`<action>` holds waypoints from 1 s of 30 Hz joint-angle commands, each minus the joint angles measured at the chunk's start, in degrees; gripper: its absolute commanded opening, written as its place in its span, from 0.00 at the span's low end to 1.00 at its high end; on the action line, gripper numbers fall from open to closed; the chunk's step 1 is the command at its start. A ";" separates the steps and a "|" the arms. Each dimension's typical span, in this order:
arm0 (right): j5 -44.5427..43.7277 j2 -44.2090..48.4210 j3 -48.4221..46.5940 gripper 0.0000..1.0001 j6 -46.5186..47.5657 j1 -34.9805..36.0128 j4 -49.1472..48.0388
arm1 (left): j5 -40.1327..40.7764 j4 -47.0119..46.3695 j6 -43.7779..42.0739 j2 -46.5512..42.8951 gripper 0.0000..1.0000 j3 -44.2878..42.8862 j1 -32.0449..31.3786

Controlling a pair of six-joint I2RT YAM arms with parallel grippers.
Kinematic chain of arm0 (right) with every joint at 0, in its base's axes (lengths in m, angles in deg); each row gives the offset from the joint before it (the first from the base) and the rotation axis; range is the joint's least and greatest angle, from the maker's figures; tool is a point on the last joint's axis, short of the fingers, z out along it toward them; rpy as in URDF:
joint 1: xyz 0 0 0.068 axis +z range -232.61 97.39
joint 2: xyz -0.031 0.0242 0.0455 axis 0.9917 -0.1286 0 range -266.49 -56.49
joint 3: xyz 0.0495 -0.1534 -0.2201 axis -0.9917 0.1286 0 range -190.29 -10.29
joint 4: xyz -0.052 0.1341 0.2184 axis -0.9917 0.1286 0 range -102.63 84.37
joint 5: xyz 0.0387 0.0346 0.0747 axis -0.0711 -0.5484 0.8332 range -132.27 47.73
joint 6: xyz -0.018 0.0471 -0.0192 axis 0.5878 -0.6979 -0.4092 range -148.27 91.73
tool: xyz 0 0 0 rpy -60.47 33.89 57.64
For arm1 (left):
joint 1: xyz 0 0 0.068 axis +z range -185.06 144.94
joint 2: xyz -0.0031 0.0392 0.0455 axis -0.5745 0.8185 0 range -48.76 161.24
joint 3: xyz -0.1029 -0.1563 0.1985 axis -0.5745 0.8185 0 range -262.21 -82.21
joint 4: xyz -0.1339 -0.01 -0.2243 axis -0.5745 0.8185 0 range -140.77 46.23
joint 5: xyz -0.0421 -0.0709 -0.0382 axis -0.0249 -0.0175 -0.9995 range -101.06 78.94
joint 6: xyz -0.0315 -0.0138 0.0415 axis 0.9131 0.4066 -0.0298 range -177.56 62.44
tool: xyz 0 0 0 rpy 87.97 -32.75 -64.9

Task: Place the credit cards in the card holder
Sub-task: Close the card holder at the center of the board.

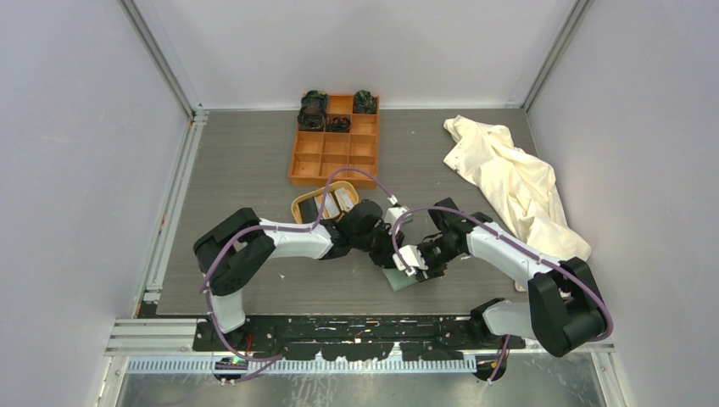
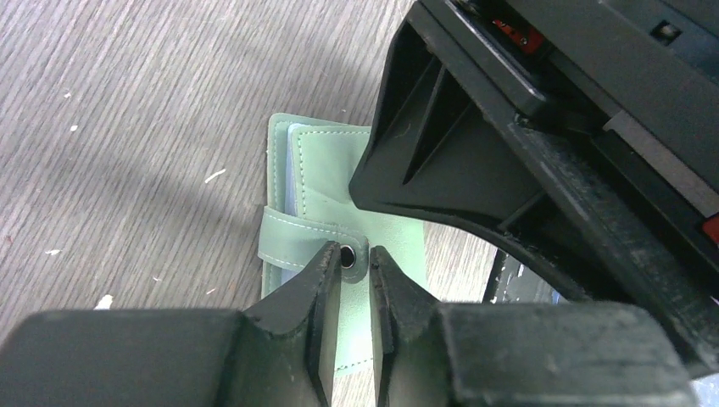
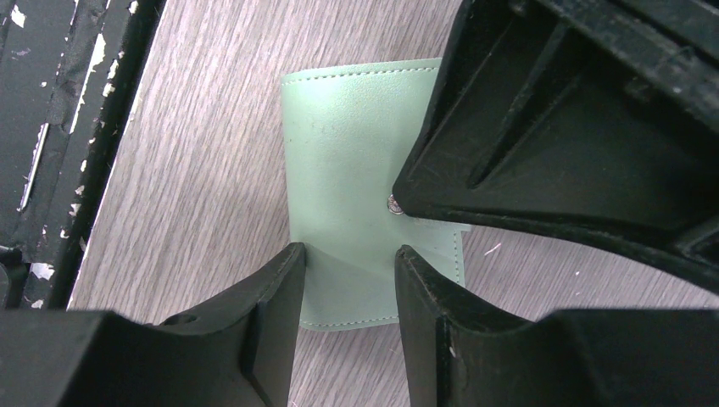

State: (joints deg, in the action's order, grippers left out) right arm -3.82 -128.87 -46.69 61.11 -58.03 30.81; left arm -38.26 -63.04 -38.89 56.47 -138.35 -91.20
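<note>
The sage-green card holder (image 1: 398, 279) lies folded near the table's front edge, between both grippers. In the left wrist view its strap tab (image 2: 292, 231) wraps over the cover (image 2: 326, 178), and the metal snap end sits between the tips of my left gripper (image 2: 354, 257), whose jaws stand a narrow gap apart. My right gripper (image 3: 348, 252) is open, its two fingertips (image 3: 291, 254) resting on the holder's cover (image 3: 348, 144). The credit cards (image 1: 337, 200) show as white and dark cards in the oval tan tray (image 1: 301, 206) behind the left arm.
An orange compartment box (image 1: 335, 146) with dark items in its back cells stands at the rear centre. A crumpled cream cloth (image 1: 509, 182) covers the right side. The black rail (image 3: 51, 127) at the table's front edge runs close to the holder.
</note>
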 commanded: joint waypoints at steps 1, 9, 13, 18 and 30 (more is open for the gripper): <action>-1.06 -0.83 -0.45 0.47 -0.66 0.46 0.95 | -0.85 -0.31 -0.01 -1.81 0.21 0.56 -1.63; -1.04 -0.89 -0.64 0.47 -0.64 0.40 1.21 | 1.05 -0.11 -1.40 -2.67 0.27 1.22 -2.04; -1.02 -0.92 -0.64 0.47 -0.62 0.56 1.25 | 3.01 -0.93 -2.51 -4.23 0.28 2.69 -2.67; -1.02 -0.95 -0.70 0.47 -0.62 0.54 1.30 | 6.11 -6.46 -4.50 -8.29 0.41 6.83 -3.22; -0.93 -0.92 -0.74 0.47 -0.46 0.55 1.52 | 9.19 -24.96 -8.96 -12.78 0.66 17.54 -1.10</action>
State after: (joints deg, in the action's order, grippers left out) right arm -3.84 -128.91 -46.80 61.46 -57.64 31.12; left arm -29.01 -76.07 -44.85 45.69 -122.44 -93.47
